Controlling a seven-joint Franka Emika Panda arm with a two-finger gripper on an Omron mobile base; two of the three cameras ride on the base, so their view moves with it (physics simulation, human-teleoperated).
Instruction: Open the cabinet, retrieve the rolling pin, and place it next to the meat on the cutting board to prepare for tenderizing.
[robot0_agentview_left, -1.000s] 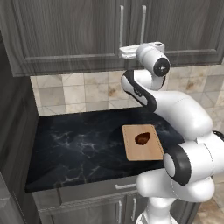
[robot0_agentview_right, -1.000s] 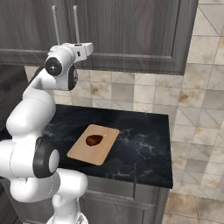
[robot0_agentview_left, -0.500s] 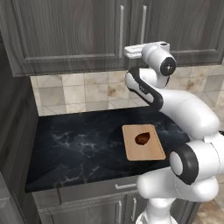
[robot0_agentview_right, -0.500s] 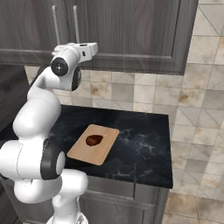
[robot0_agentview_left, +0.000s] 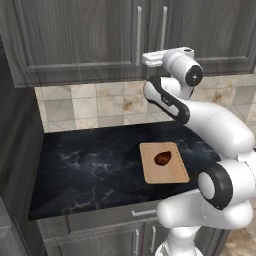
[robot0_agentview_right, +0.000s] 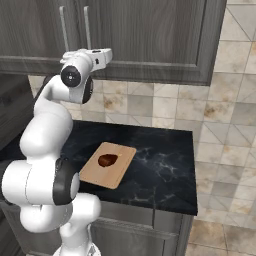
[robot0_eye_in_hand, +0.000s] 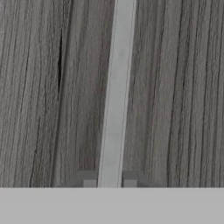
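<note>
My pincer (robot0_eye_in_hand: 109, 179) pinches the long vertical silver bar handle (robot0_eye_in_hand: 117, 92) of the wide dark grey wood-grain cabinet (robot0_agentview_left: 75, 40), doors shut. Small reddish-brown meat lump (robot0_agentview_left: 163, 158) rests on the light tan wooden cutting board (robot0_agentview_left: 150, 172), black marble counter (robot0_agentview_left: 90, 165).

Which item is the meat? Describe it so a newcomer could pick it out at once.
Start at the black marble counter under the dark grey wall cabinet. Towards its right end lies a light wooden cutting board. The meat is the small glossy reddish-brown lump on it, the only dark thing on the pale wood.
</note>
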